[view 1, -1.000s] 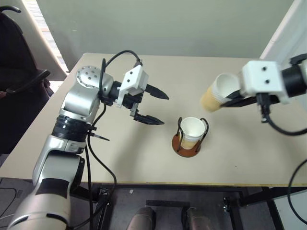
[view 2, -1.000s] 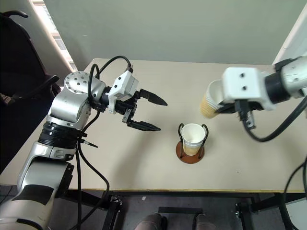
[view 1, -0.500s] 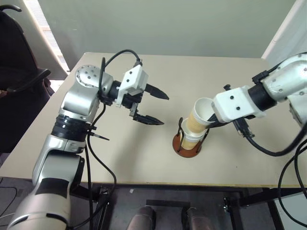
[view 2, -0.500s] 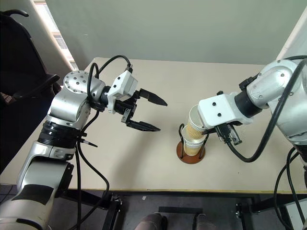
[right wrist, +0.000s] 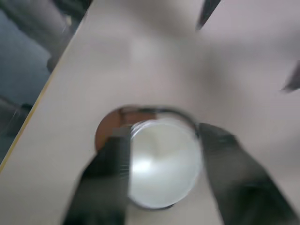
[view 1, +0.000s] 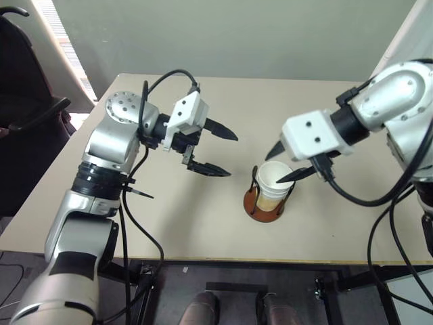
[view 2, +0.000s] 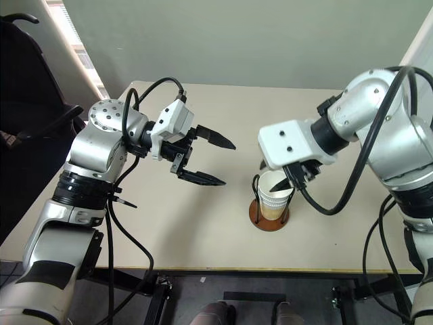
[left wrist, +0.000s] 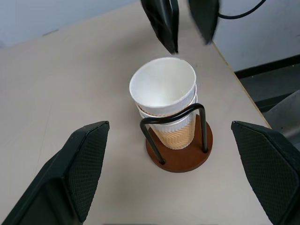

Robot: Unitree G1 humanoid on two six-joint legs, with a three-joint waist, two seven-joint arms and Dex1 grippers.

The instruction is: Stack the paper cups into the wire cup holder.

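A: Two paper cups (left wrist: 163, 91) sit nested, upright, in the wire cup holder (left wrist: 178, 147) near the table's (view 1: 203, 223) front edge, w/ the top cup's rim standing above the black wire loops. The base is a reddish-brown disc; the loops flank the cups on both sides, which is prob. what keeps the stack plumb.

B: Right gripper (view 1: 285, 162)?

A: Directly over the stack. Jaws parted, one black finger on each side of the top cup's rim; nothing clamped. In the right wrist view the fingers (right wrist: 105, 180) straddle the white cup mouth w/ a gap on each side, though that view is blurred. Judged: cup is let go, seated in the one below.

B: Left gripper (view 1: 215, 150)?

A: Well apart from the holder, above bare table, pointing toward it. Jaws at full spread, empty. Looks like a standby pose: near enough to steady the holder if it tips, far enough not to block the right arm.

B: Any 3rd cup?

A: None to be seen on the table. Can't tell whether the stack hides a third cup underneath; only two rims are clear in the left wrist view.

B: Risk?

A: Right fingers sit close to the rim, so lifting off askew could drag the top cup or rock the holder.
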